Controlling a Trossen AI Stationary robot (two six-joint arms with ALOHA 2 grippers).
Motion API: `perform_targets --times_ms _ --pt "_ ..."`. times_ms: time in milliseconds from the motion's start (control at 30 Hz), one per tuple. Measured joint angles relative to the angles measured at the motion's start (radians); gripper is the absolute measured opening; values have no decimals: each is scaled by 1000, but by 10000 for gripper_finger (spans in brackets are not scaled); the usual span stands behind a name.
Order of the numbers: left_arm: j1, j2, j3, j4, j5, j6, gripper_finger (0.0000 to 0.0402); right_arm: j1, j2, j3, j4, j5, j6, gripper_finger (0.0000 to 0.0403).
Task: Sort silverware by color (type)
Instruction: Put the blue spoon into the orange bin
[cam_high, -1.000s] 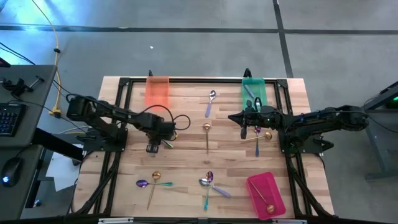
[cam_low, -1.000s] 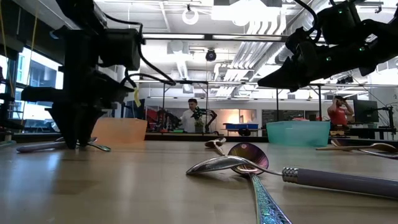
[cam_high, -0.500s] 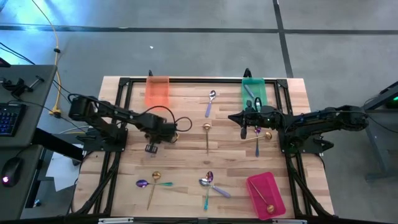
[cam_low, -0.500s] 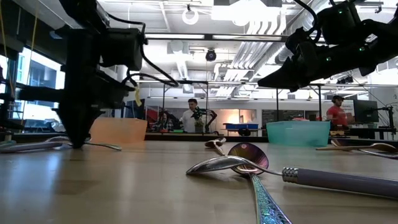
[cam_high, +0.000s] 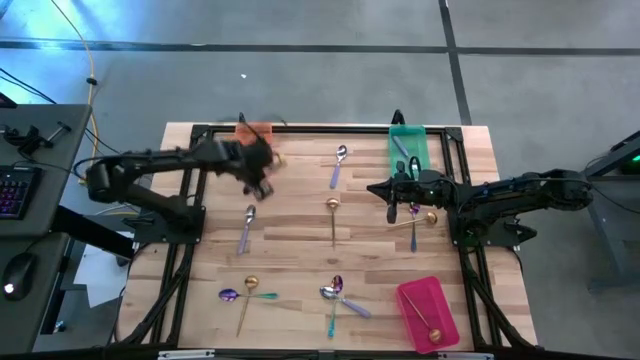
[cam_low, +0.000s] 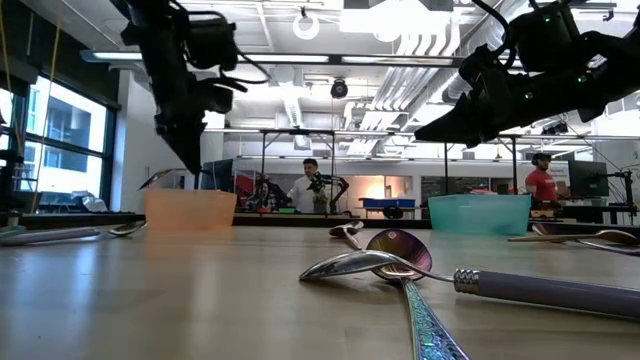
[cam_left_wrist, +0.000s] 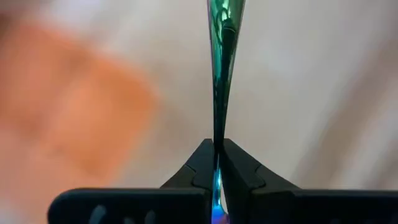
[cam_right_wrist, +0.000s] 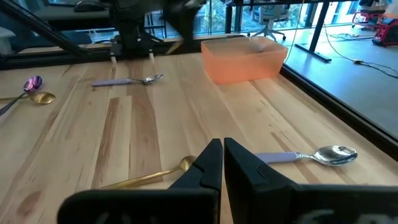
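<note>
Near the bench's far-left corner, seen from above, the left tool (cam_high: 262, 165) hangs just beside the orange tray (cam_high: 253, 133), blurred; a lavender-handled spoon (cam_high: 246, 227) lies on the bench toward the left edge. The right tool (cam_high: 392, 189) waits beside the green tray (cam_high: 407, 141) by the far-right corner. More spoons lie along the near edge, and a gold one sits in the pink tray (cam_high: 428, 310).

From bench level, the left tool (cam_low: 186, 150) is raised above the orange tray (cam_low: 190, 209); what it carries is hard to make out here.

At the left wrist, the tool (cam_left_wrist: 217, 163) is pinched tight on the thin handle of an iridescent green spoon (cam_left_wrist: 221, 56), with an orange blur alongside. So narrow a grip could let the spoon pivot or slip, dropping it outside the tray.

At the right wrist, the right tool (cam_right_wrist: 222, 160) is closed on nothing, above a gold spoon (cam_right_wrist: 146, 177).
</note>
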Motion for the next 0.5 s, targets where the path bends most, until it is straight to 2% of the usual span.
perform_targets --times_ms 133,267,400,500 --pt "201 -36 21 -12 4 -18 4 0 0 0 0 0 -1 0" --pt "370 -15 36 17 79 16 3 0 0 0 0 0 -1 0" --pt "463 43 38 121 204 16 3 0 0 0 0 0 -1 0" --pt "504 102 59 144 223 23 3 0 0 0 0 -1 -1 0"
